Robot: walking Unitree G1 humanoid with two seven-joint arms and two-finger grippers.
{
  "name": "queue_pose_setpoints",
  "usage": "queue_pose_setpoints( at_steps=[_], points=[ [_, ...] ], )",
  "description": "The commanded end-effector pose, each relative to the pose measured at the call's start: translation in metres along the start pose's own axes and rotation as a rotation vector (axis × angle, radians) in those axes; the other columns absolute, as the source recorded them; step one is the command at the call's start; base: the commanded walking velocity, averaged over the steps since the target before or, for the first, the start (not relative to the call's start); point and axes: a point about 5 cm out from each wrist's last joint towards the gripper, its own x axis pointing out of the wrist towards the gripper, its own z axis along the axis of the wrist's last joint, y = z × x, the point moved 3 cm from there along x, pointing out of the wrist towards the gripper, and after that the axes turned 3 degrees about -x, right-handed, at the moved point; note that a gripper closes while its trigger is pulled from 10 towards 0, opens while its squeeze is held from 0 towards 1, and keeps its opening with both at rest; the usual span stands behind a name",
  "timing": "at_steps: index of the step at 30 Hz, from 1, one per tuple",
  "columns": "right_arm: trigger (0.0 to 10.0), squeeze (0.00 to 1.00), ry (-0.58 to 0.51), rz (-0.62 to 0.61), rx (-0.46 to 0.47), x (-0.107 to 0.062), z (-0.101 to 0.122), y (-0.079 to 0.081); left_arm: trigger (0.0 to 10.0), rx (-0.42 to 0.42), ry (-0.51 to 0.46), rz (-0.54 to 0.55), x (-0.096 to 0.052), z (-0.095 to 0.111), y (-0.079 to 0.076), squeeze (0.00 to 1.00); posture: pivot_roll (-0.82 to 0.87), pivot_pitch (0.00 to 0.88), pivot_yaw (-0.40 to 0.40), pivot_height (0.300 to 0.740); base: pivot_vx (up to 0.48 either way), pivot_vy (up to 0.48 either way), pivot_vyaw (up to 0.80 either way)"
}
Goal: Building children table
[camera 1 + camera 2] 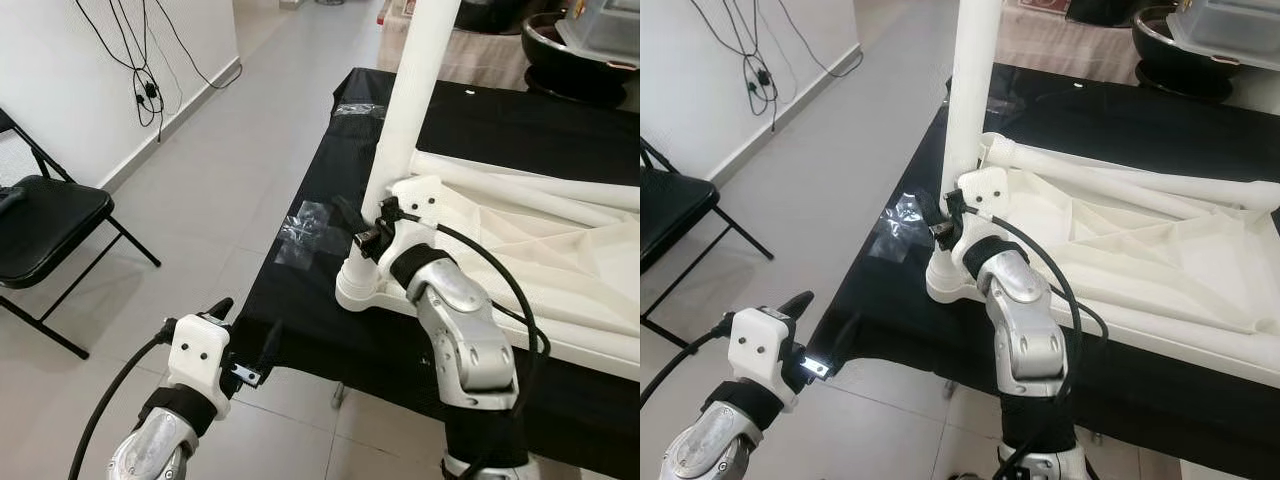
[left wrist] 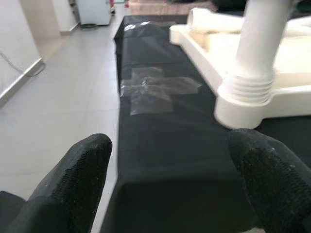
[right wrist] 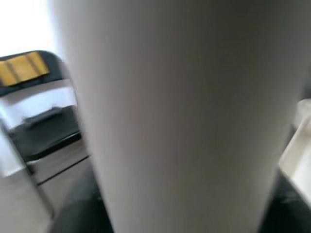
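One long black-covered table (image 1: 330, 330) carries the upturned white tabletop (image 1: 560, 250), with a white leg (image 1: 415, 90) standing upright in its near corner socket. The right gripper (image 1: 372, 232) is closed around that leg low down. The left gripper (image 1: 245, 335) hovers at the table's near edge, fingers (image 2: 77, 179) spread, holding nothing.

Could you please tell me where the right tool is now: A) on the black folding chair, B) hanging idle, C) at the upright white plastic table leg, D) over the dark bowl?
C: the right tool is against the upright white plastic table leg, near its threaded base.
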Motion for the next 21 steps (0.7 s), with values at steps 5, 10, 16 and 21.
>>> queue_pose_setpoints(
  at_steps=[5, 10, 16, 21],
  points=[
    [10.0, 1.0, -0.107, 0.3, -0.037, 0.0, 0.028, 0.003, 10.0, 0.016, 0.013, 0.0, -0.002, -0.004, -0.004, 0.0, 0.07, 0.183, -0.061, 0.74, 0.0, 0.0, 0.0],
    [10.0, 0.0, -0.089, 0.666, -0.171, 0.004, 0.038, -0.002, 10.0, 0.019, 0.006, -0.005, -0.006, -0.003, -0.009, 0.0, 0.11, 0.204, -0.071, 0.74, 0.0, 0.0, 0.0],
    [10.0, 0.0, -0.064, 0.796, -0.152, 0.017, 0.045, -0.009, 10.0, 0.019, 0.004, -0.008, -0.01, -0.001, -0.012, 0.0, 0.14, 0.223, -0.075, 0.74, 0.0, 0.0, 0.0],
    [8.0, 0.0, -0.048, 0.839, -0.136, 0.024, 0.047, -0.017, 10.0, 0.017, 0.002, -0.011, -0.014, 0.001, -0.015, 0.0, 0.14, 0.239, -0.08, 0.74, 0.0, 0.0, 0.0]
  ],
)
